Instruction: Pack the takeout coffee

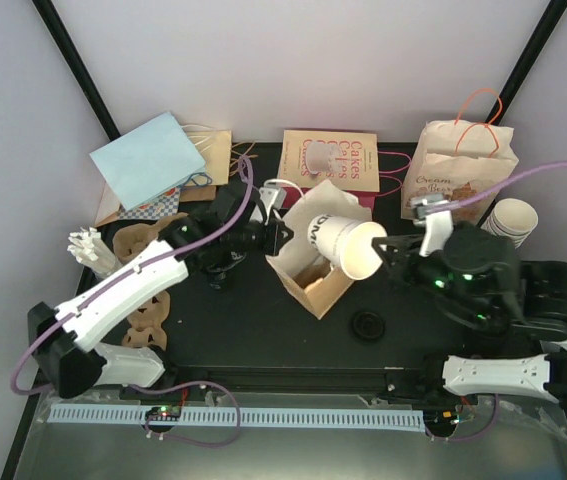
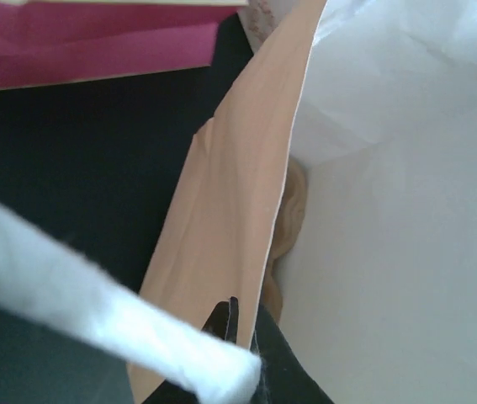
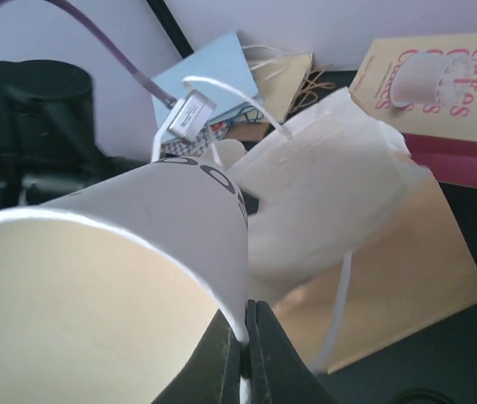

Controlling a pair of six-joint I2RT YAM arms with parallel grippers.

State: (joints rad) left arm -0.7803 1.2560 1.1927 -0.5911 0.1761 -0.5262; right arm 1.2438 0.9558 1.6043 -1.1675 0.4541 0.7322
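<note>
Cup (image 1: 348, 245) across open bag (image 1: 313, 285) mouth, bare table (image 1: 253, 330) in front, black lid (image 1: 368, 325) nearby

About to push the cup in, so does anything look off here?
Yes. The cup is held sideways, pinched by its rim in the right end effector, base toward the open bag. The black lid sits apart on the table, not on the cup.

The top camera sits above and behind the arm bases, looking down over the whole bench (image 1: 263, 340). The left wrist camera is pressed close to the paper bag (image 2: 221, 210) wall. The right wrist camera, also close, faces past the paper cup (image 3: 154, 210) rim toward that bag, which all three views share.
</note>
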